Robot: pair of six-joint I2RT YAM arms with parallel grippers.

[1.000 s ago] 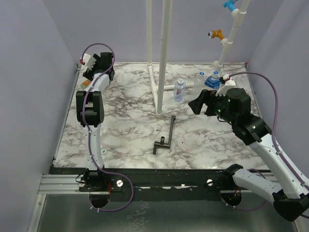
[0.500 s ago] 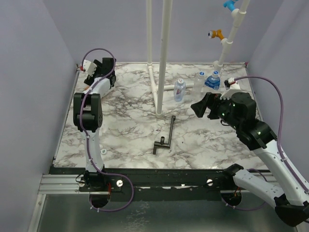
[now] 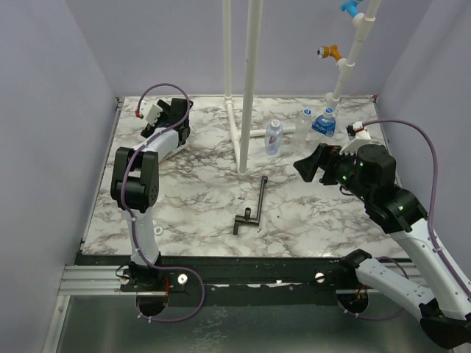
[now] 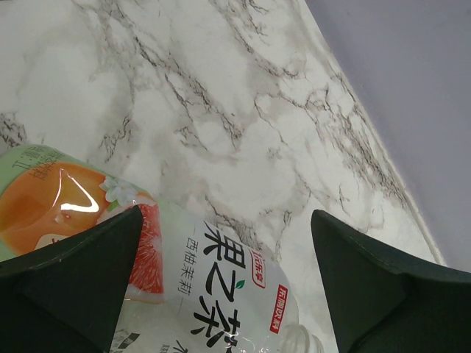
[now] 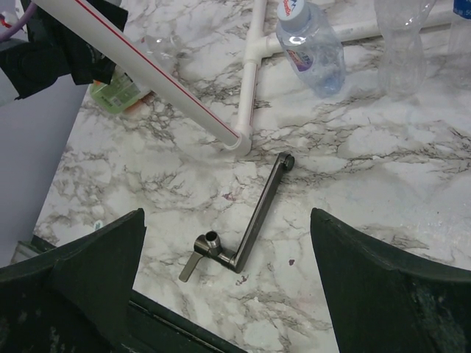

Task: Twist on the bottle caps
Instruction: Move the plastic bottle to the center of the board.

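Note:
A clear bottle with a green, orange and red label (image 4: 184, 272) lies on the marble, its open neck (image 4: 303, 343) pointing to the lower right. My left gripper (image 4: 228, 294) hangs open over it, the right finger clear of it; from above the left gripper (image 3: 174, 118) is at the back left. Three bottles stand at the back: a white-capped one with a blue label (image 3: 274, 137) (image 5: 309, 44), a clear one (image 3: 305, 121) (image 5: 401, 44), and a blue-capped one (image 3: 324, 123). My right gripper (image 3: 307, 165) (image 5: 227, 243) is open in the air, holding nothing. A tiny white bit, perhaps one of the bottle caps (image 3: 158, 230), lies front left.
A black T-shaped metal tool (image 3: 252, 206) (image 5: 246, 220) lies mid-table, below my right gripper. Tall white pipes (image 3: 249, 88) rise from a pipe base (image 3: 254, 134) at the back centre; one crosses the right wrist view (image 5: 147, 70). Purple walls close in the table.
My left gripper has swung right, out of the back-left corner. My right gripper has drawn slightly right and toward the near side. Both stayed open.

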